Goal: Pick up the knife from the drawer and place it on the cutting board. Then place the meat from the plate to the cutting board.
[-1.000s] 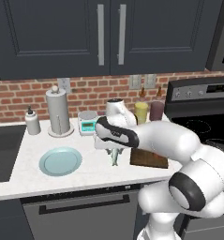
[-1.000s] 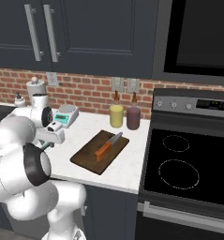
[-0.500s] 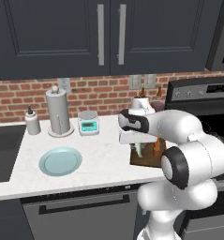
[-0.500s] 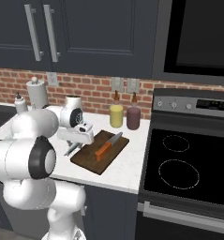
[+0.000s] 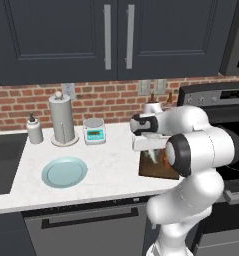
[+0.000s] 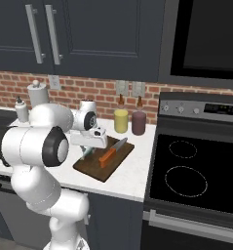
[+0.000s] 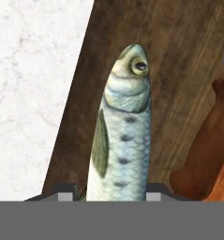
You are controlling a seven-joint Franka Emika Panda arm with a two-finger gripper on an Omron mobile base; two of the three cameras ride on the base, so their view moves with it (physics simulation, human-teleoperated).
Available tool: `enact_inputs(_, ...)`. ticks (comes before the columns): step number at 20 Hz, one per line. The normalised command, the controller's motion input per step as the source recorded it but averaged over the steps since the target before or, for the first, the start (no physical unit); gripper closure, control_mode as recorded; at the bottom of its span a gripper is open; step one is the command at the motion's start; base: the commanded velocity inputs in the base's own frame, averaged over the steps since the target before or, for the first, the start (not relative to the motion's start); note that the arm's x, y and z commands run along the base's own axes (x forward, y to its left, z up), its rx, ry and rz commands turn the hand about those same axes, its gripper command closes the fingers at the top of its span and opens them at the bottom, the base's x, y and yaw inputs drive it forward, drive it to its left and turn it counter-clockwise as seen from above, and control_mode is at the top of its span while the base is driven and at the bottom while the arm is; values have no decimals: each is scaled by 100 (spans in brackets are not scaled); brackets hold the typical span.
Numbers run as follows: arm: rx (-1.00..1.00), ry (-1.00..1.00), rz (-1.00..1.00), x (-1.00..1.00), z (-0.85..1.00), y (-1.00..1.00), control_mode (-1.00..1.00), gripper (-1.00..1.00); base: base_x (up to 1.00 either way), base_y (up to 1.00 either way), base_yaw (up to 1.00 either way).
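Hand view shows the gripper (image 7: pixel 111 194) clenched on the meat (image 7: pixel 123 136), the fish held over the cutting board (image 7: pixel 179 70) near the board's left edge, its head toward the back wall. Right base view puts the knife (image 6: pixel 111 152) flat on the board's middle, two jars (image 6: pixel 121 120) behind it by the brick wall. On the counter's left part sits the plate (image 5: pixel 64 171), with a paper towel holder (image 5: pixel 62 120) and a small scale (image 5: pixel 94 131) at the back edge.

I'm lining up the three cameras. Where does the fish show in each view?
Left base view: fish hangs under the gripper, over the board's left part.
Right base view: fish left of the knife, beneath the hand.
Hand view: fish centre, head up.
Shared landmark: the board.
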Motion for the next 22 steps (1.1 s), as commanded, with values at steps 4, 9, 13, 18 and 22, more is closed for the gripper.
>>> enact_inputs(4, -1, 0, 2, 17, -33, -2, -100, 100, 0, 0, 0)
enact_inputs(9, 0, 0, 1, 0, -23, -22, -100, 100, 0, 0, 0)
enact_inputs(13, 0, 0, 0, -1, -1, -7, -100, -100, 0, 0, 0)
enact_inputs(18, 0, -4, 0, 0, 4, 2, -100, -100, 0, 0, 0)
enact_inputs(22, 0, -17, 0, -19, 62, 2, -100, -100, 0, 0, 0)
